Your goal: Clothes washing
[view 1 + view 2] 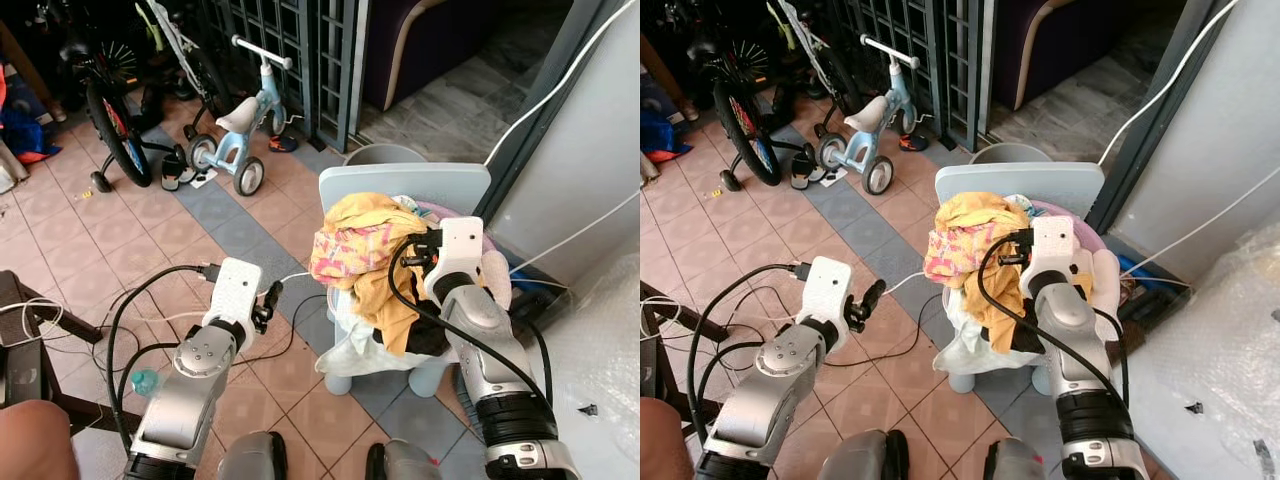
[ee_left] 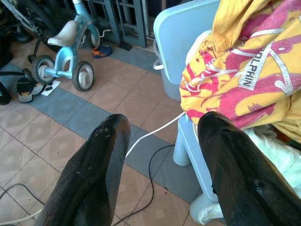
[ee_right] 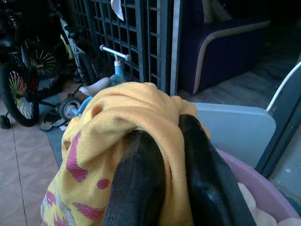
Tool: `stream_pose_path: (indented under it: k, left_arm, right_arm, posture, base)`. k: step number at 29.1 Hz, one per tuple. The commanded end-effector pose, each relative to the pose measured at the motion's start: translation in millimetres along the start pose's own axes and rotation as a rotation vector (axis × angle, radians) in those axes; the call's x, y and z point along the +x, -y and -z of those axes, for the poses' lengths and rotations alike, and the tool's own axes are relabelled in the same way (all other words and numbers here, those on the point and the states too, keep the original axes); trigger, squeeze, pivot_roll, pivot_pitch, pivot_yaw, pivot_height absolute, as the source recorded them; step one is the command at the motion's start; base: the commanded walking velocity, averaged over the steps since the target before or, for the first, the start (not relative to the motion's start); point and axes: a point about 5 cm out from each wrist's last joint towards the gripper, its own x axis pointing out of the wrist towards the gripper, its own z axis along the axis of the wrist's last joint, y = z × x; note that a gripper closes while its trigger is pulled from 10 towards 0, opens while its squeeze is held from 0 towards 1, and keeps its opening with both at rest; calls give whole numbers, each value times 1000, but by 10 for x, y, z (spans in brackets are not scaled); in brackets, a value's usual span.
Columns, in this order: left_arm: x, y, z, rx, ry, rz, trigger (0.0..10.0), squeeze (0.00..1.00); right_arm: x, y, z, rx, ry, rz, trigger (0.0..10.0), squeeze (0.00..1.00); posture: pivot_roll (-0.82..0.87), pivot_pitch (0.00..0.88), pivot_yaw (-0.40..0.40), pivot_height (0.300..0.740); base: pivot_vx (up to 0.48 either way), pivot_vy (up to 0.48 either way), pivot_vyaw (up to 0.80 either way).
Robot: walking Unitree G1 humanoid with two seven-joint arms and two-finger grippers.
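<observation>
Silver forearms at 6 o'clock of head view, one each side. Left gripper [image 1: 266, 306] at about 8 o'clock of centre, hanging over tiled floor [image 1: 120, 250], black fingers [image 2: 91, 174] spread apart, nothing between them; wrist view past them takes in floor, white cable [image 2: 150, 134] and edge of chair.

Right gripper [image 3: 171, 174] at centre-right, raised over the laundry heap, fingers pinched together on yellow cloth with pink print [image 1: 355, 240]; fabric bunched between and over both fingers in wrist view. Cloth lifted at top of heap, drooping toward 7 o'clock, lettering visible on print from left wrist view.

Heap sits on small pale-blue plastic chair [image 1: 400, 185], chair back toward 12 o'clock. Under yellow cloth: white fabric [image 1: 350, 345] spilling over seat front, dark garment against right forearm. Pink basin rim [image 3: 263, 186] just behind the cloth, on right side of heap.

Grey bucket [image 1: 385, 153] directly behind chair back, at 12 o'clock. Light-blue balance bike [image 1: 235, 130] at 11 o'clock, well apart from chair, before a dark metal gate [image 1: 290, 40]. Larger bicycle [image 1: 110, 110] at 10 o'clock with sandals [image 1: 172, 172] by its wheel. Black cables [image 1: 150, 300] looped on floor near left arm. White wall with white cords at 2 o'clock.
</observation>
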Motion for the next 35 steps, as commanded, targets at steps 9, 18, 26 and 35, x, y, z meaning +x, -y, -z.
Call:
stream_pose_path:
  k: [9,18,26,35]
  left_arm:
    - [170,1,-95,-36,72,-20,10000,0]
    - [256,42,-160,-50,114,-10,10000,0]
    - [215,-87,-105,-129,125,-100,10000,0]
    - [131,-93,-129,-158,202,-153,10000,0]
  right_arm:
    - [-23,164,-423,-76,195,145,0,0]
    - [64,204,-730,-114,288,148,0,0]
    - [63,117,-716,-167,258,18,10000,0]
    - [28,80,-668,-143,271,84,10000,0]
  posture:
    - [-76,0,59,740]
    - [-91,0,60,740]
    - [-107,0,119,740]
    - [-65,0,60,740]
  base:
    - [0,-473,0]
    - [0,-480,0]
    - [0,0,0]
    - [0,0,0]
